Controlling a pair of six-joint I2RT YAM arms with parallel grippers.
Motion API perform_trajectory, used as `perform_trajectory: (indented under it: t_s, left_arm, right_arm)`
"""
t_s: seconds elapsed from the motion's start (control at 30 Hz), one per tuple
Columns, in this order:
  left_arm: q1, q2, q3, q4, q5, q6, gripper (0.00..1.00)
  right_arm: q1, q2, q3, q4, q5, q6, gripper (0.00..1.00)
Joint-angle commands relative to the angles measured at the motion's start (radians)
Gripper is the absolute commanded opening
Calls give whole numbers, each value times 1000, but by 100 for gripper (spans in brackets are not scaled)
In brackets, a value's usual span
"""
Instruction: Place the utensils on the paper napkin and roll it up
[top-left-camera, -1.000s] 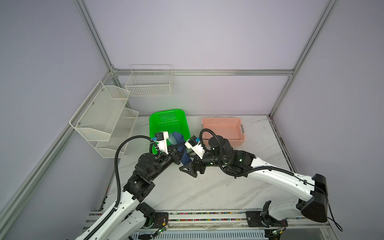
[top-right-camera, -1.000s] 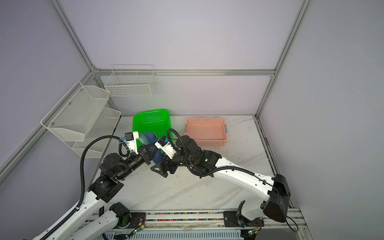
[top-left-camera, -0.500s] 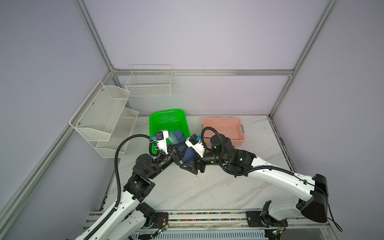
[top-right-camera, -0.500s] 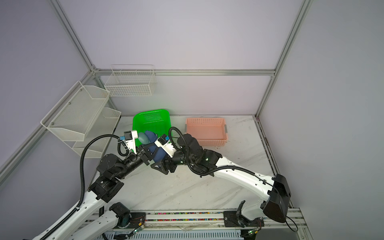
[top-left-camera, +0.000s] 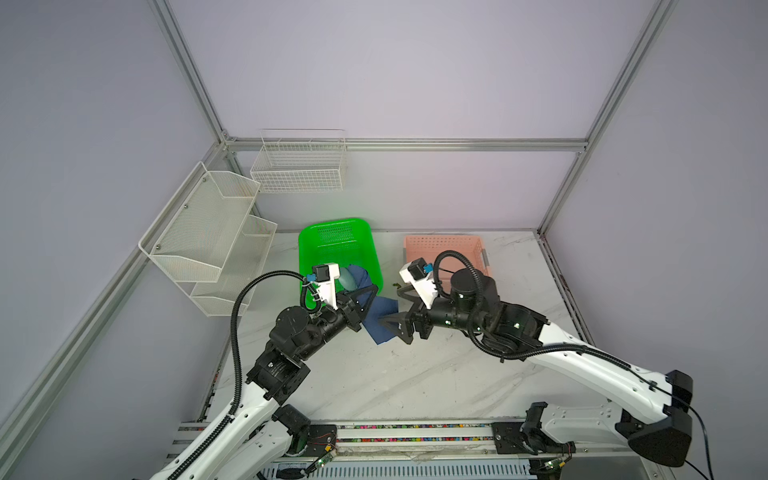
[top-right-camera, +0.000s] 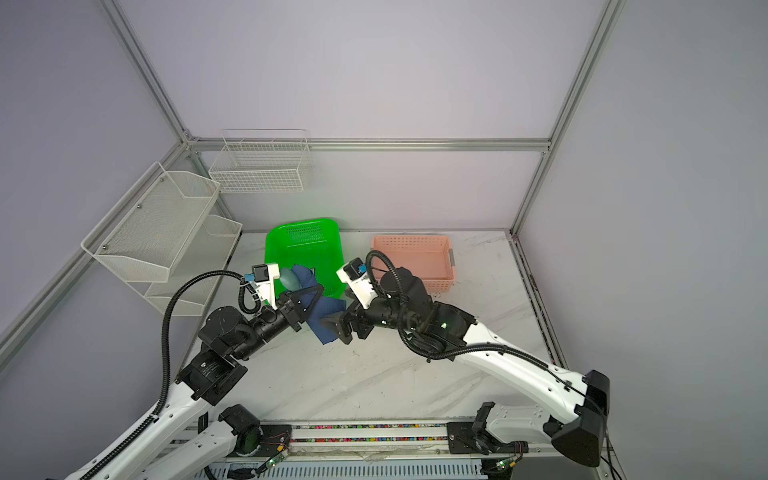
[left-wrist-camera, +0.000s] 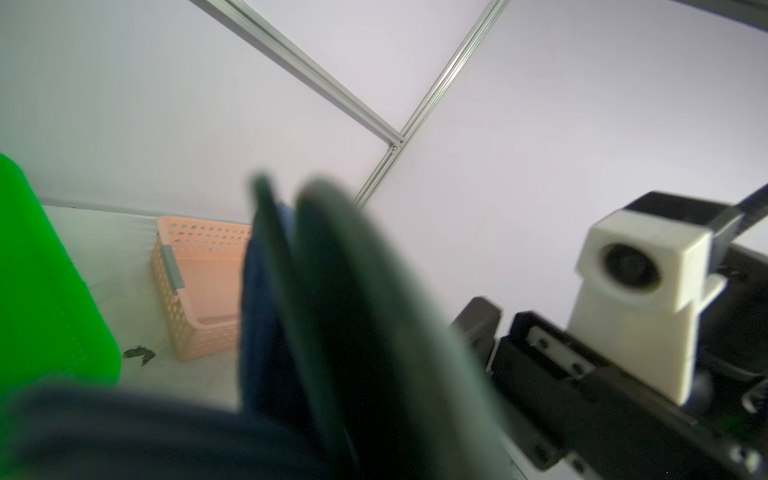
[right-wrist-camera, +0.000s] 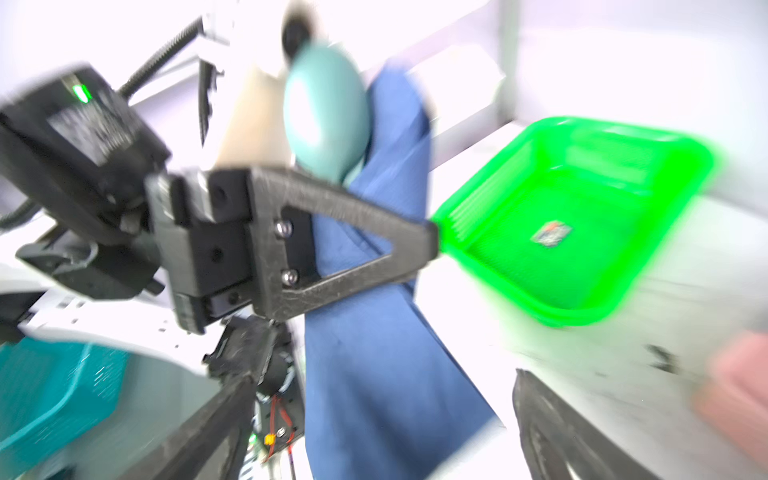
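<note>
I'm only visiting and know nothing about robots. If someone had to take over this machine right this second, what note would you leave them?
The left gripper is shut on the paper napkin, holding it up beside the green basket.
The right gripper is open and empty, close to the napkin's lower end.
Utensils: a spoon bowl pokes out of the napkin's top; the tip of a second green utensil is visible beside it.
Done: the napkin looks wrapped round the spoon.
Left: probably tighten the roll, then set it down.

Robotics lab cell — aluminium framing (top-left-camera: 407, 144), blank pale walls (top-left-camera: 395, 62), two robot arms (top-left-camera: 582, 365) on a marble-look tabletop (top-left-camera: 415, 374).
</note>
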Motion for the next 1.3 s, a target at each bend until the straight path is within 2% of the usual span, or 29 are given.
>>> perform_trajectory:
  t_s: [0.0,0.13,0.47,0.67,1.27]
  left_arm:
    - [3,-10,96,-30,-62,43,0]
    - [3,1,96,-26,-91,35,0]
    - [4,3,100,-12,-85,17,0]
    - [3,8,91,7,-68,6,0]
    - [3,13,59,101,-10,-23,0]
  right_arm:
    - [1,-27,49,-129,70,-34,97]
    - [26,27,71,-138,-70,-36,98]
    - [43,114,44,-7,-225,-12,97]
    - [43,164,33,57,-294,4,93]
    - [43,241,34,108,-306,3,92]
